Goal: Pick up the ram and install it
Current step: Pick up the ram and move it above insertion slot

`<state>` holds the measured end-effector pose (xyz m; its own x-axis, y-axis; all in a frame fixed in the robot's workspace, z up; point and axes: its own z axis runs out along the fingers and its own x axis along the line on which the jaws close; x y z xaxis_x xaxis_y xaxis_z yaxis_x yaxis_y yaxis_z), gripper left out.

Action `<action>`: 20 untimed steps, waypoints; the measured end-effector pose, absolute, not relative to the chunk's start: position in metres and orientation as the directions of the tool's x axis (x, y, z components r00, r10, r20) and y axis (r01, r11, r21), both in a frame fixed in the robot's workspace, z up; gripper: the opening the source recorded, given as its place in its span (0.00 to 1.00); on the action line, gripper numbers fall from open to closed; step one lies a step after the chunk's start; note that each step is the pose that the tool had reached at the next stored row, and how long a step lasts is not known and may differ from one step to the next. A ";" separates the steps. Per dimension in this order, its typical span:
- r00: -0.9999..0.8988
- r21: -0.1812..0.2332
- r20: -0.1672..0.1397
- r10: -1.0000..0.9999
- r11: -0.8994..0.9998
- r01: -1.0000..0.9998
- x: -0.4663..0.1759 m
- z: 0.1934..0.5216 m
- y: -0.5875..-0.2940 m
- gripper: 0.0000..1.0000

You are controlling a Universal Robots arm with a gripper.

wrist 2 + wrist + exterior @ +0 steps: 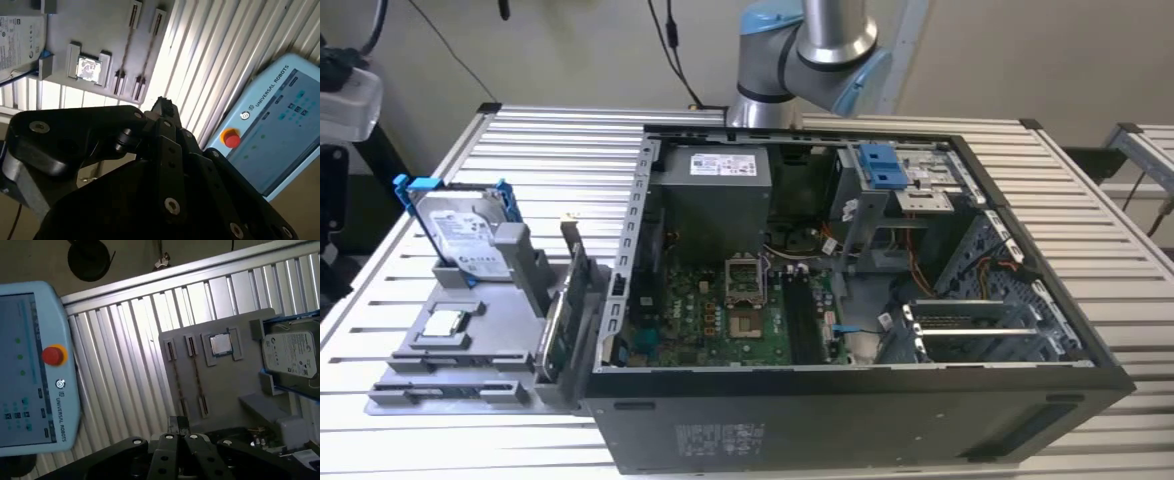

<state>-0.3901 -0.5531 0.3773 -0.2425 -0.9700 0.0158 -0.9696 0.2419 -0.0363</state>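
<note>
Two ram sticks (176, 377) stand on edge in the grey fixture tray (225, 385), parallel and side by side, each seated in its own pair of end holders. Just beside them is a CPU chip (220, 344) in a square holder, which sits between the sticks and the hard drive (292, 355) with blue rails. Gripper (178, 424) hangs well above the tray in both wrist views, touching nothing. Its jaws are narrow, with the fingertips (162, 106) close together and nothing visible between them. A teach pendant (30, 370) with a red stop button lies at the slatted table's edge, well apart from the tray. In the exterior view the tray sits on the slatted table (560, 140), on the exterior view's left of the open PC case (854, 420) and just beside it. A green card (564, 310) stands upright along the tray edge nearest the case wall. The motherboard (707, 320) is exposed inside the case; I can't tell whether its memory slots are filled. The arm (807, 50) comes up from behind the case.
</note>
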 end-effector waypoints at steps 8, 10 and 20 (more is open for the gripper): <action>-0.176 -0.033 0.009 -0.984 0.176 -0.984 -0.390 0.374 -0.553 0.11; -0.166 -0.031 -0.002 -0.986 0.165 -0.986 -0.390 0.373 -0.553 0.11; -0.086 -0.025 -0.023 -0.996 0.087 -0.996 -0.390 0.372 -0.553 0.11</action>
<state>-0.3898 -0.5530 0.3721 -0.0861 -0.9960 -0.0235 -0.9959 0.0866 -0.0253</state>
